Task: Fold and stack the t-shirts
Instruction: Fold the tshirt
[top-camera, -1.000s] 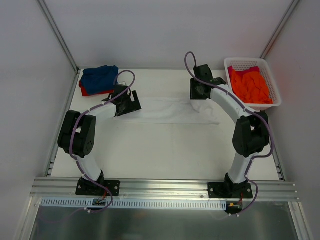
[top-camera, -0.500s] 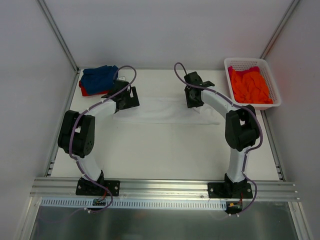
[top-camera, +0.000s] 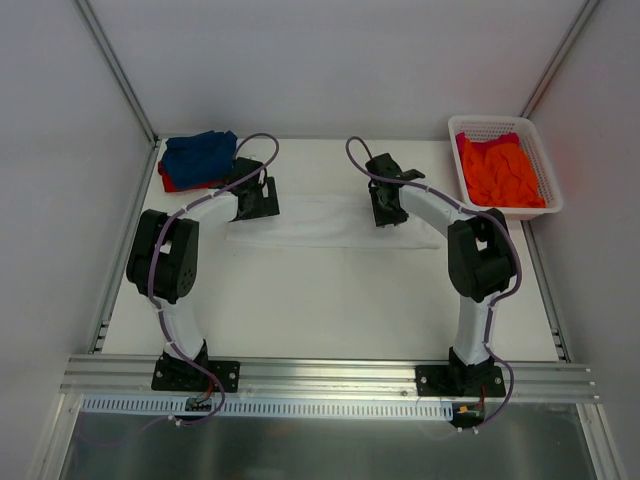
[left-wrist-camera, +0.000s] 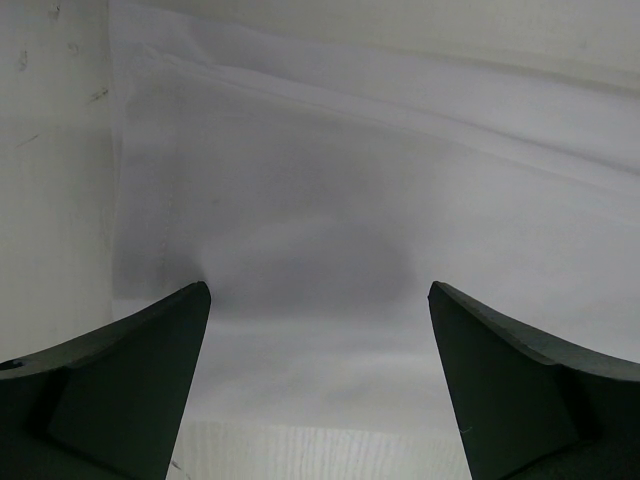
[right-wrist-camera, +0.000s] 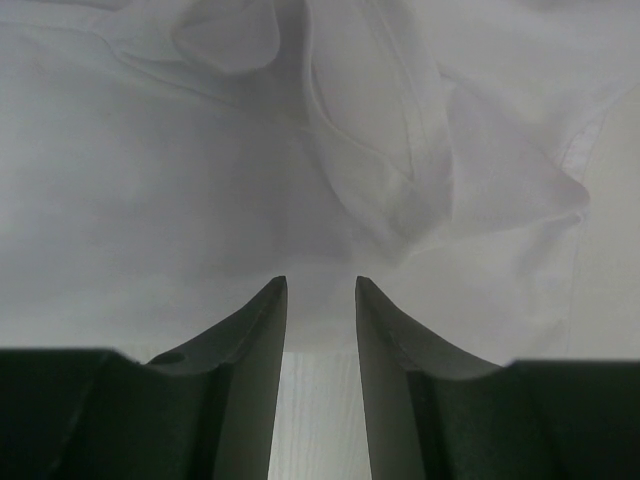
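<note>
The white t-shirt (top-camera: 320, 220) lies on the counter (top-camera: 330, 300) as a long, flattened band. Its long axis runs left to right across the middle of the counter, and one arm is over each end.

The left fingers (left-wrist-camera: 150, 380) are spread wide and released, hovering just above smooth cloth at the band's left end. In the left wrist view the shirt's left edge shows just to the side of them.

The right fingers (right-wrist-camera: 250, 380) stand close together with a narrow gap, and no cloth is visibly pinched in it. They point down at the right end, where the fabric bunches into loose folds and a seamed edge lies directly ahead of the tips.

Each arm is nearer its own end, so the next fold probably depends on both gripping their ends at once.

Farther back, a blue t-shirt (top-camera: 200, 155) sits on a red t-shirt (top-camera: 168, 183) in the far left corner. An orange t-shirt (top-camera: 500, 172) fills the basket (top-camera: 490, 120) at the far right.
</note>
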